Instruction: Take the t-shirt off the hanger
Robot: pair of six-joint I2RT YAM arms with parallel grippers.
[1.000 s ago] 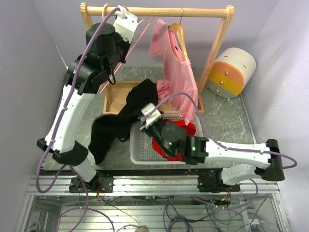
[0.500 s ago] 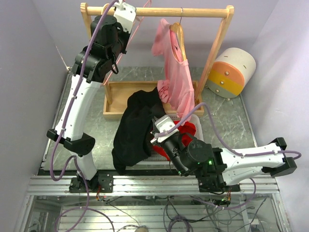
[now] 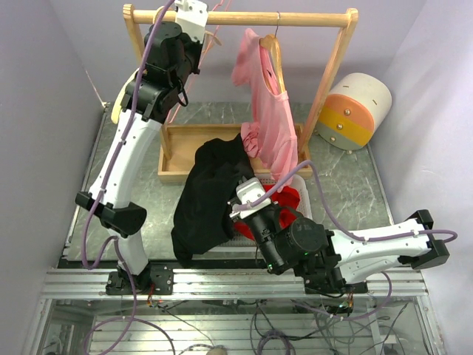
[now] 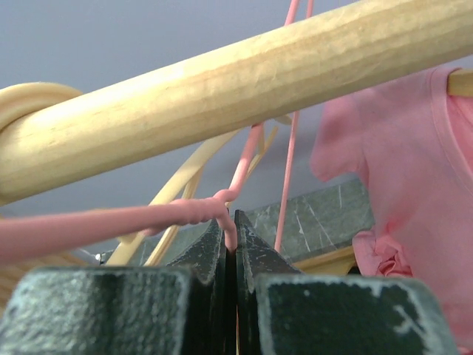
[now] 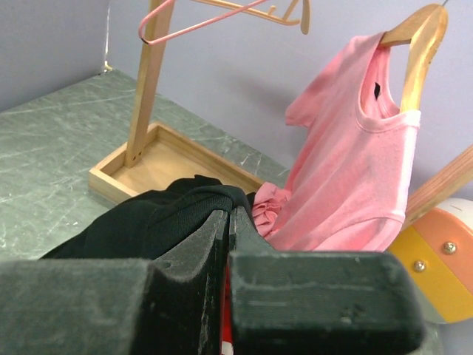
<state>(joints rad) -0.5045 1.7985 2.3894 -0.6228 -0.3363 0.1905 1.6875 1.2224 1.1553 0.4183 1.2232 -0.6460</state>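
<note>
The left gripper [image 4: 230,222] is seen raised to the top rail [image 4: 244,81] of the one wooden rack, at its left end. Its jaws are clenched on the thin wire of a bare pink hanger [image 4: 111,225], just below the hanger's twisted neck. A cream hanger [image 4: 177,188] is seen just behind the pink one, looped on the same rail.

Three hangers are counted in all: the pink one, the cream one and a wooden one [image 3: 272,52] hooked further right on the rail. Three garments are counted: one black, one red, one pink.

The black t-shirt [image 3: 207,200] is off any hanger. It is bunched below the middle of the rack and is draped down over the left side of the single white basket [image 3: 303,188] onto the table [image 3: 347,185]. Its upper edge is pinched by the right gripper [image 5: 229,214], whose jaws are pressed together with black cloth between them. That gripper is held high over the basket.

A red garment [image 3: 292,198] is seen lying in the basket, just right of the gripper. The pink t-shirt [image 3: 270,126] is hung on the wooden hanger, above the basket's far side.

One rounded white, orange and yellow object [image 3: 355,111] is set on the table at the far right, beside the rack's right post.
</note>
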